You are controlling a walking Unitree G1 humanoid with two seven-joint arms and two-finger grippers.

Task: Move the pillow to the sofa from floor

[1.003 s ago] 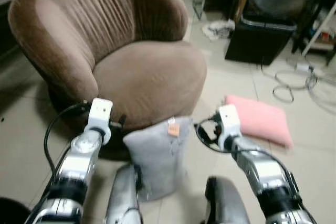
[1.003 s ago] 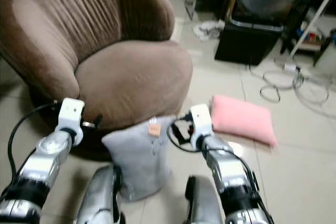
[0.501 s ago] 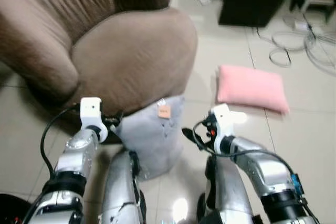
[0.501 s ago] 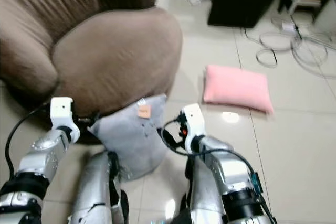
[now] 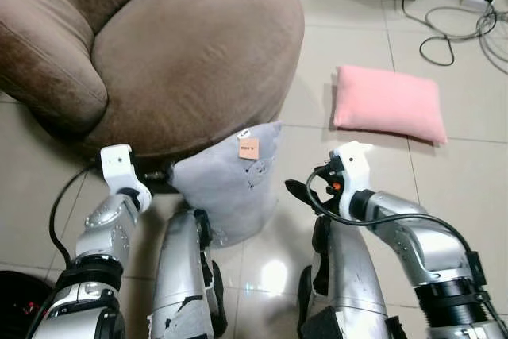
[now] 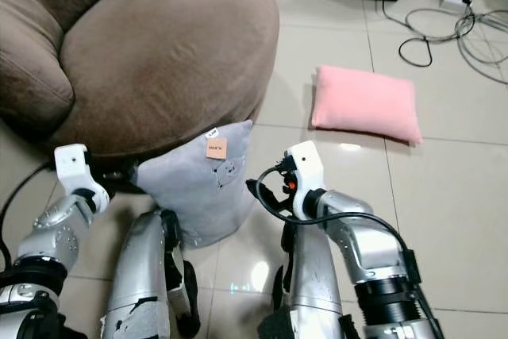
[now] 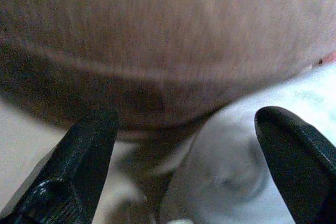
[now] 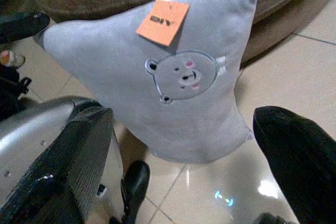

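Your left claw hovers with its fingers spread wide and holding nothing, just beside one upper corner of the grey pillow and close under the curved front of the brown sofa. Your right claw is likewise released, its two black fingers set well apart, with the pillow directly ahead of it between the fingers in view but not touched. The pillow stands upright on the tiled floor, leaning against the sofa's base, between your two claws; an orange tag hangs near its top edge above an embroidered bear face. Beyond your right claw, well apart from it, a pink pillow lies flat on the floor. Grey cables trail on the tiles farther off.
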